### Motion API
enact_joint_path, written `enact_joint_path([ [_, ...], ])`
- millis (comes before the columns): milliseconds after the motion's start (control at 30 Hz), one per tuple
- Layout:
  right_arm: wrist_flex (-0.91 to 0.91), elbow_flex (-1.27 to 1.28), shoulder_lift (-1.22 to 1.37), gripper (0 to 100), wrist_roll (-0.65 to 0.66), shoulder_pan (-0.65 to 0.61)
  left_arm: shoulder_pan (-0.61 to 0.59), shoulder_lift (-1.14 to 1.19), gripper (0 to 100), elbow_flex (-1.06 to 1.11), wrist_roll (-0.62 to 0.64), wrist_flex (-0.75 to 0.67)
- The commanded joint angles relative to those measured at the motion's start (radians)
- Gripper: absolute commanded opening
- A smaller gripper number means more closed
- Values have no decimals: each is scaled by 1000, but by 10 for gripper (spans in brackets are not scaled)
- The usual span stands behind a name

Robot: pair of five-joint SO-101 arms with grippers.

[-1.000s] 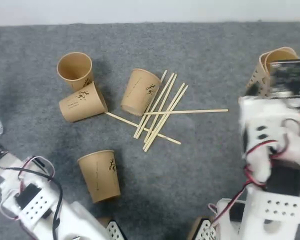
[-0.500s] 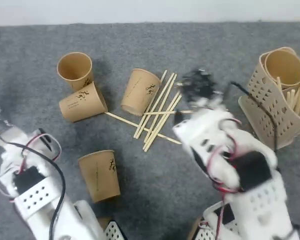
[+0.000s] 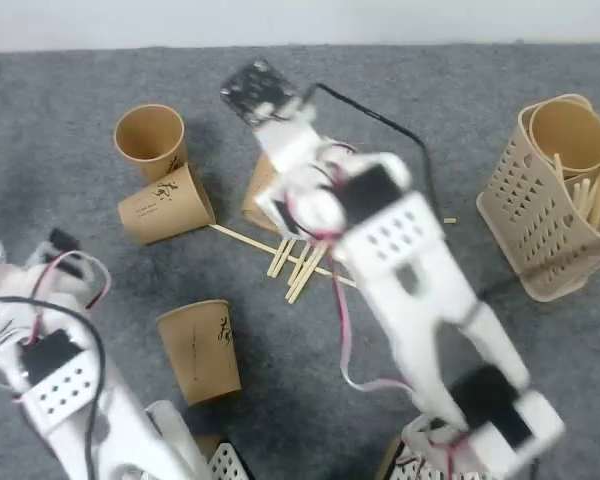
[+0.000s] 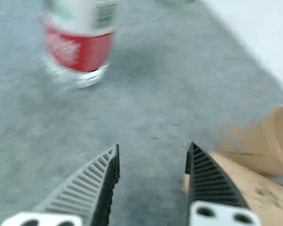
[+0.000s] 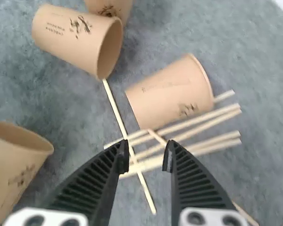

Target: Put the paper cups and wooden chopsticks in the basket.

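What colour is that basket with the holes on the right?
The basket is beige; the high view shows it best.

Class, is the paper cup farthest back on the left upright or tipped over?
Upright: the paper cup shows its round open mouth facing up, unlike the neighbouring cup lying on its side.

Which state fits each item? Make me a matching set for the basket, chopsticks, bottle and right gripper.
Things:
1 basket
2 chopsticks
3 bottle
4 right gripper

States:
A jaws apart
B red label
C lying in a loose pile
D upright with a cup inside

Pairs: 1-D, 2-C, 3-B, 4-A
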Motion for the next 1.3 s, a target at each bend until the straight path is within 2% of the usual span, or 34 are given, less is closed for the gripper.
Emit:
enact_joint_path([
  [0, 4, -229, 171, 128, 15, -28, -153, 115, 231, -48, -2, 32],
  [233, 18, -532, 533, 132, 17, -48, -453, 281, 231, -47, -305, 124],
  [400, 12, -741, 722, 138, 18, -65, -603, 376, 230, -16, -555, 224],
  [500, 7, -875, 825, 213, 57, -85, -672, 411, 229, 18, -675, 230],
  [600, -2, -1008, 932, 287, 100, -102, -717, 413, 229, 13, -694, 226],
  [833, 2, -1211, 1107, 288, 100, -151, -717, 413, 229, 16, -694, 230],
  [1267, 24, -1232, 1145, 288, 43, -170, -717, 413, 228, 16, -692, 232],
])
